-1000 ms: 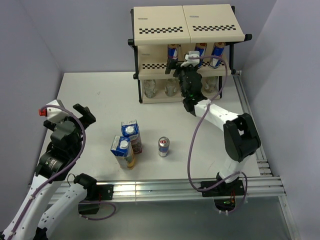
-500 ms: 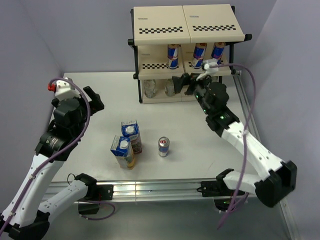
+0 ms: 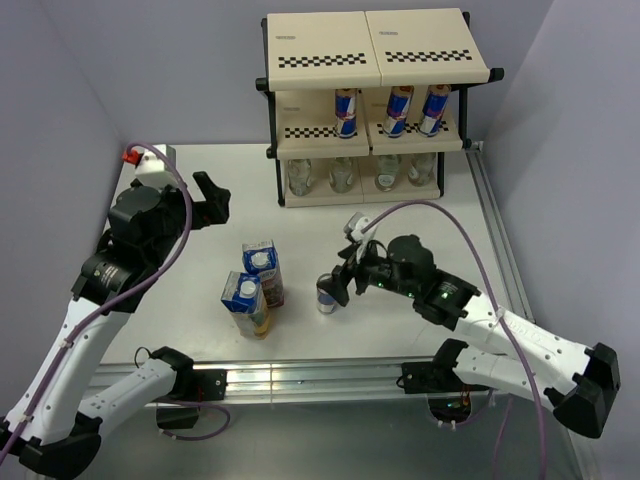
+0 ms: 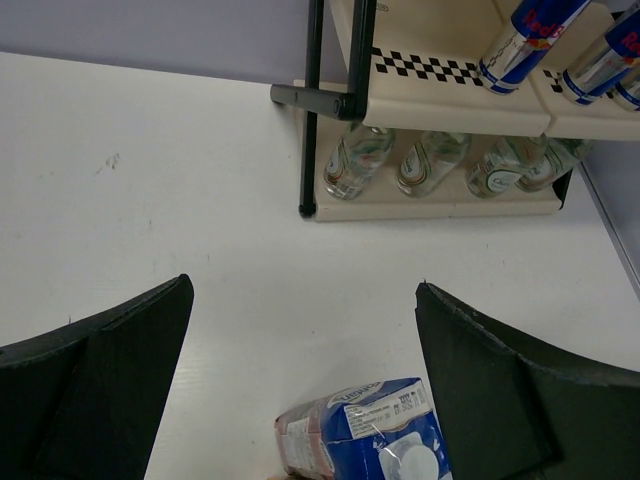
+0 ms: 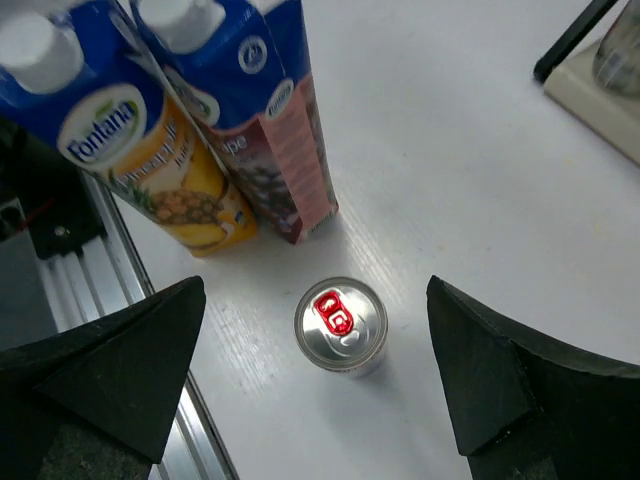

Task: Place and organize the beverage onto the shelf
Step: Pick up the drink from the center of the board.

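Note:
The shelf (image 3: pixel 375 60) stands at the back of the table, with three blue-and-silver cans (image 3: pixel 346 112) on its middle tier and several clear bottles (image 3: pixel 343 175) on the bottom tier. One more can (image 3: pixel 327 293) stands upright on the table. My right gripper (image 3: pixel 340 280) hovers open above it; the can's top (image 5: pixel 341 324) shows between the spread fingers, untouched. The purple carton (image 3: pixel 263 272) and the yellow carton (image 3: pixel 245 305) stand side by side just left of it. My left gripper (image 3: pixel 212 200) hangs open and empty beyond the purple carton (image 4: pixel 360 430), facing the shelf (image 4: pixel 450 100).
An aluminium rail (image 3: pixel 330 375) runs along the table's near edge, close to the cartons and the can. Purple walls close in the left, the back and the right. The shelf's black leg (image 4: pixel 310 110) stands ahead of my left gripper.
My right arm has pulled back from the shelf and swung down over the can on the table. My left arm has moved further in towards the middle of the table.

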